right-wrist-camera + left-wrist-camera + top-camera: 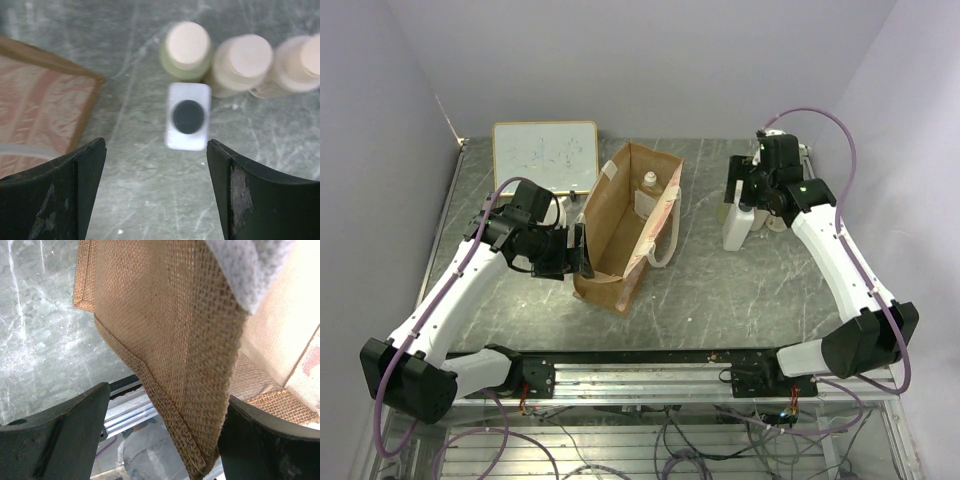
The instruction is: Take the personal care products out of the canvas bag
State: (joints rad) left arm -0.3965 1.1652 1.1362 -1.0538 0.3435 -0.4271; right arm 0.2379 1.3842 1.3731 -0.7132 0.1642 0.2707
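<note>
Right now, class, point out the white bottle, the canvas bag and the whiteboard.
white bottle (pixel 187 116): right wrist view, its dark cap
canvas bag (pixel 606 222): top view, its brown side wall
whiteboard (pixel 545 155): top view, its white face

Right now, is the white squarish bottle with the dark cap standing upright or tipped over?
Upright. The white squarish bottle shows its round dark cap straight from above, and overhead it stands tall.
</note>
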